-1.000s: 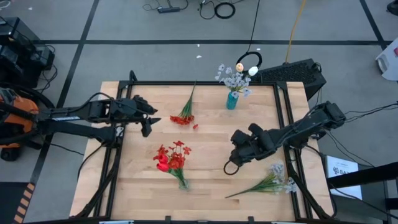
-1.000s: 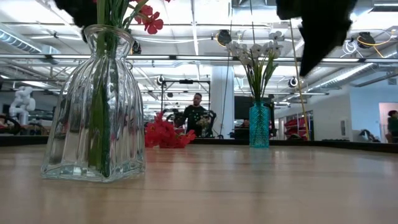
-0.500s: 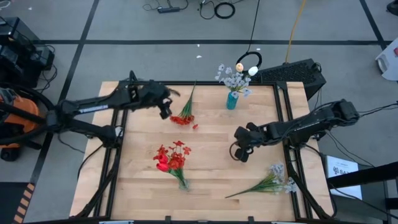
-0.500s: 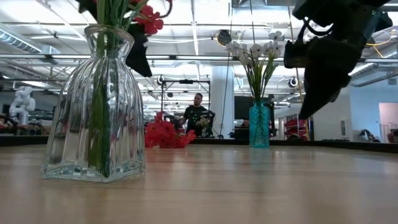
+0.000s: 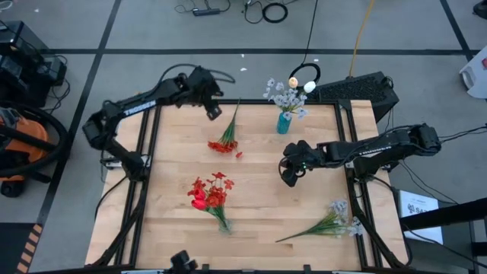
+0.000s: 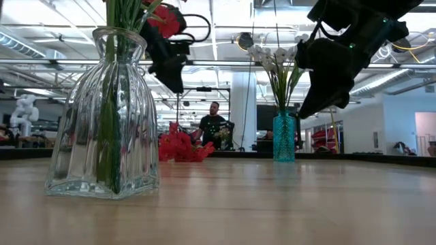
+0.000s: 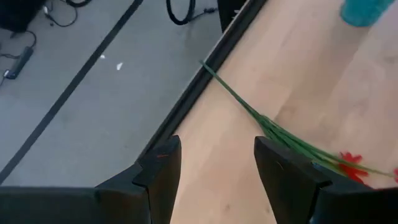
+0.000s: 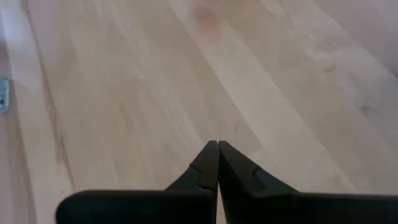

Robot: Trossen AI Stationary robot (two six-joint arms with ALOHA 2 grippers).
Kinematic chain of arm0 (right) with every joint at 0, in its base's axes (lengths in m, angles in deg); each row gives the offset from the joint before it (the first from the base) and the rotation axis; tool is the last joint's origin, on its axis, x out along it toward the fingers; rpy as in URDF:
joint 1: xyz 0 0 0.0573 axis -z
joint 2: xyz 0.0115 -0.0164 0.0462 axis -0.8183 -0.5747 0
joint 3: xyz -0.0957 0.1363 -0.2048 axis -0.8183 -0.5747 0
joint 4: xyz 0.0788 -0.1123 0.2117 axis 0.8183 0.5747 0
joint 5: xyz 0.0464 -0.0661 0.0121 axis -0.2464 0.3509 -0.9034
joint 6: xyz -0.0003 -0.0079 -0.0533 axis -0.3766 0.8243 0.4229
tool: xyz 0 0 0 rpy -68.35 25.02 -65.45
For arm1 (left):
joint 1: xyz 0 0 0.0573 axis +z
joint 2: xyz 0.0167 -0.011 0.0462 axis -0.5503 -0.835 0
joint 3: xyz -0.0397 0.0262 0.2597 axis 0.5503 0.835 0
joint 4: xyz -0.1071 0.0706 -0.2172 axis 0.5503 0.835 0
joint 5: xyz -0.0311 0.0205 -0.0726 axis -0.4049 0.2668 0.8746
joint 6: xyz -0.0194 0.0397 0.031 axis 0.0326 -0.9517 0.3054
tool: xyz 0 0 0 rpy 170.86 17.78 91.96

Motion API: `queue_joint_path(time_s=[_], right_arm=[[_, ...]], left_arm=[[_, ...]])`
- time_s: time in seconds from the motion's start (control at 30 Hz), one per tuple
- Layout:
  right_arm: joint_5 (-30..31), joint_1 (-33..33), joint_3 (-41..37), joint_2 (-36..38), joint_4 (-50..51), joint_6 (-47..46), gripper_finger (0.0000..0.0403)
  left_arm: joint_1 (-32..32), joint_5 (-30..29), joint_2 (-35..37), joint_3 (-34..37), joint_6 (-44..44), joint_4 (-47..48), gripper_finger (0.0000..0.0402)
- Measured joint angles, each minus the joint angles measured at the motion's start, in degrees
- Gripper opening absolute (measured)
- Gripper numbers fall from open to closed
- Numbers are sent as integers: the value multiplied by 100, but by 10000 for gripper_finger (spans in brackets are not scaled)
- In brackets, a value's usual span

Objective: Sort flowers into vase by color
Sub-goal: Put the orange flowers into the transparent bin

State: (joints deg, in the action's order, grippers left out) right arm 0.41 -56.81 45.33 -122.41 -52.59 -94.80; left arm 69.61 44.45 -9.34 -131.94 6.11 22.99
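A red blossom stem point(image 5: 224, 140) lies flat on the table, its thin stalk point(image 7: 249, 111) reaching the far edge. My left gripper point(image 5: 214, 111) point(image 7: 211, 171) hovers open just left of that stalk near the far edge, touching nothing. A clear glass vase point(image 5: 222, 221) point(image 6: 102, 116) holds red flowers point(image 5: 209, 192). A teal vase point(image 5: 284, 122) point(image 6: 284, 137) holds white flowers. A white spray point(image 5: 329, 222) lies on the table near the right near corner. My right gripper point(image 5: 289, 176) point(image 8: 217, 163) is shut and empty above mid-table, right of centre.
A black frame rims the table point(image 5: 251, 101). A loose red petal point(image 5: 239, 154) lies beside the red stem. Headphones point(image 5: 304, 76) and a black case point(image 5: 358, 87) sit beyond the far edge. A person point(image 6: 213, 126) stands far back in the room.
My left gripper has swung from the table's left side toward the far edge, up beside the lying red stem's stalk. My right gripper has moved away from the near edge toward the table's middle. The flowers and vases have stayed put.
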Motion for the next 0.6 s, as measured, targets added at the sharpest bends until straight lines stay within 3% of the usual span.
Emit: queue_joint_path(time_s=[0.13, 0.37, 0.6], right_arm=[[24, 6, 0, 0, -43, 2, 0], [47, 123, 0, -2, -48, 16, 0], [54, 296, 0, -2, -115, -13, 0]], left_arm=[[129, 281, -538, -659, -42, 437, 210], [104, 486, -1442, -1800, 1116, 1349, 210], [-82, 826, -2026, -2083, 2334, 1669, 210]])
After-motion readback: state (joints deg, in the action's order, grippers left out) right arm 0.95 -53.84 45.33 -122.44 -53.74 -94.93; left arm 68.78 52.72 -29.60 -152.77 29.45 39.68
